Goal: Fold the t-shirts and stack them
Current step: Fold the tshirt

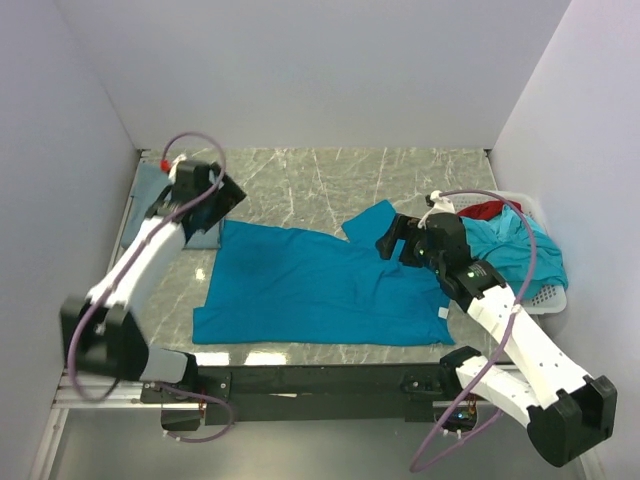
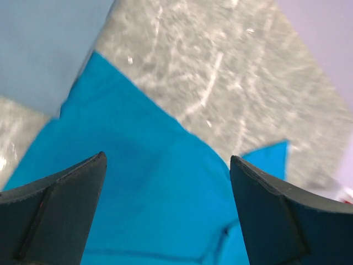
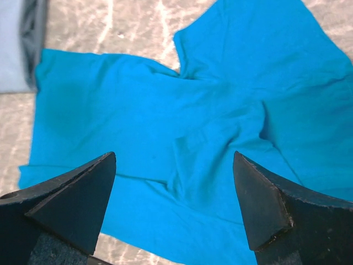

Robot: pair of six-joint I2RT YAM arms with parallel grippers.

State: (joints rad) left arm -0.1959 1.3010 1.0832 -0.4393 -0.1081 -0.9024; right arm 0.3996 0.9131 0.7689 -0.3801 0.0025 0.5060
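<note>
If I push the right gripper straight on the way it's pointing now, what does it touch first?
Most likely the spread teal t-shirt, around its wrinkled middle; the open right gripper has nothing else before it. Depth is unclear.

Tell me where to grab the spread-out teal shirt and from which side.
Probably its far left corner, pinched from above by the open left gripper: the teal shirt lies flat, so only an edge offers purchase, and that corner points free beside the grey-blue shirt.

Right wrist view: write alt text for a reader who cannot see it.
A rumpled teal shirt lies spread on a marble table, beneath the open right tool, which holds nothing. The edge of a grey-blue shirt shows at top left.
</note>
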